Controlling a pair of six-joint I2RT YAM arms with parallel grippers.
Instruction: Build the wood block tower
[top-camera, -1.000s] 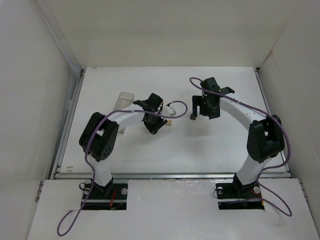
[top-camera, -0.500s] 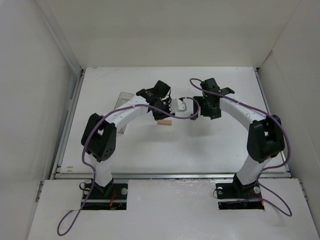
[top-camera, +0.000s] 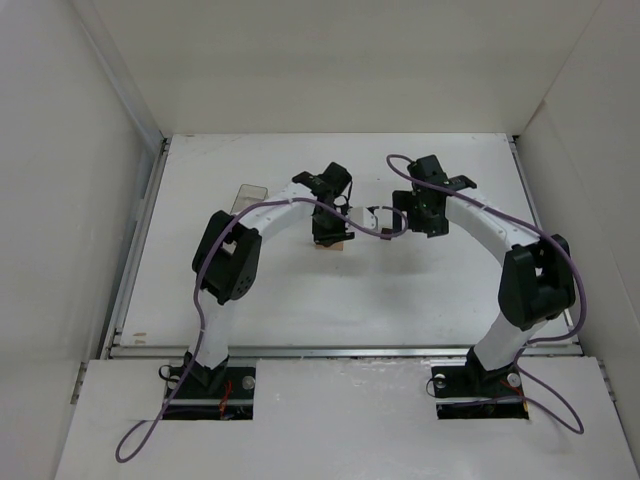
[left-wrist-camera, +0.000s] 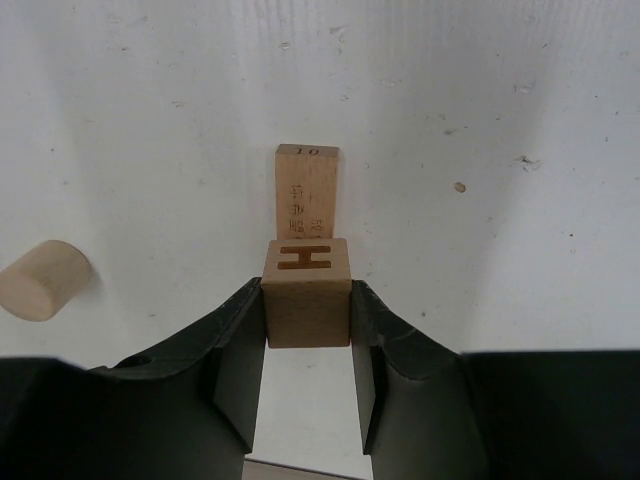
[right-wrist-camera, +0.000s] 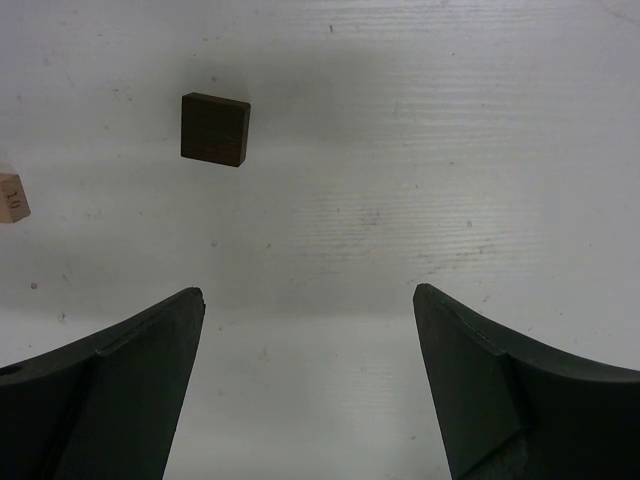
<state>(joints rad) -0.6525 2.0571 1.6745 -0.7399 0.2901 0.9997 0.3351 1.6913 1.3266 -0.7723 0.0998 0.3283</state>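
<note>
Left pincer (left-wrist-camera: 308, 330) clamped on a tan wooden cube marked H (left-wrist-camera: 307, 285). Cube sits at the near end of a pale tan oblong wooden block (left-wrist-camera: 306, 190) lying flat on the white counter (left-wrist-camera: 500, 100); whether they touch, cannot tell. Right pincer (right-wrist-camera: 308, 310) spread wide, holding nothing. Dark brown square wooden block (right-wrist-camera: 215, 129) lies on the counter beyond it.

Pale blocks (left-wrist-camera: 307, 192) — three, dark block (right-wrist-camera: 215, 129) — one

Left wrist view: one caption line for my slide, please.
Left gripper holds a wooden cube marked H; a tan oblong block marked 10 lies beyond, a pale cylinder at left.
</note>
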